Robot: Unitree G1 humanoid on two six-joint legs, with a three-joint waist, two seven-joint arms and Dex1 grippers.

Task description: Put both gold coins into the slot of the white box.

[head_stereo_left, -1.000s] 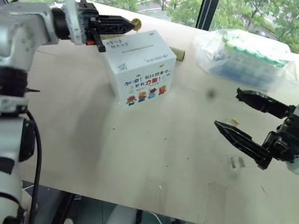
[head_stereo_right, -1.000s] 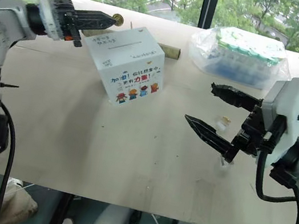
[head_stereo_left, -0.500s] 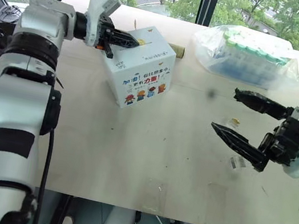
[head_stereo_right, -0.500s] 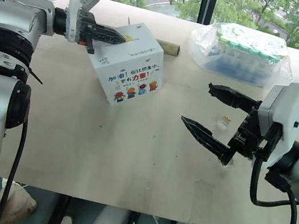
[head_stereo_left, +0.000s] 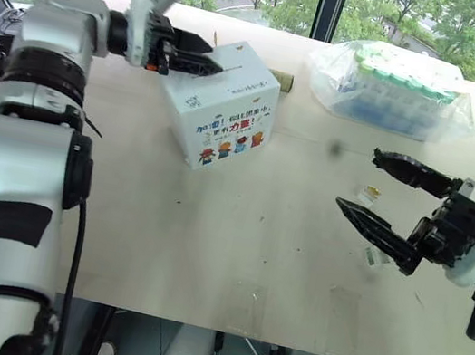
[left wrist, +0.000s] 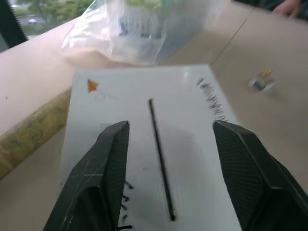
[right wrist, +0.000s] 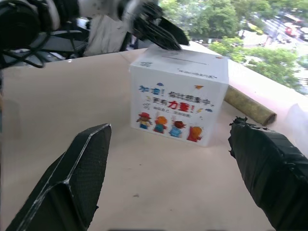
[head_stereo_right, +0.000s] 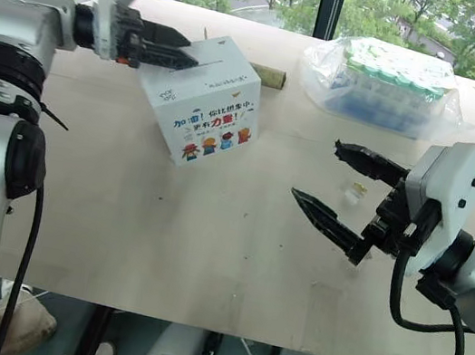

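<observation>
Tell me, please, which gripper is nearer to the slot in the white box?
Left. The left gripper hovers open directly above the slot of the white box; the right gripper is far off across the table, open.

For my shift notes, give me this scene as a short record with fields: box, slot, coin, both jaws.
box: white cardboard box with cartoon figures, on the wooden table
slot: thin dark slit in the box top, nothing in it
coin: small gold coin on the table, below the right jaws
left gripper: jaws open over the slot, empty
right gripper: jaws open, empty
</observation>
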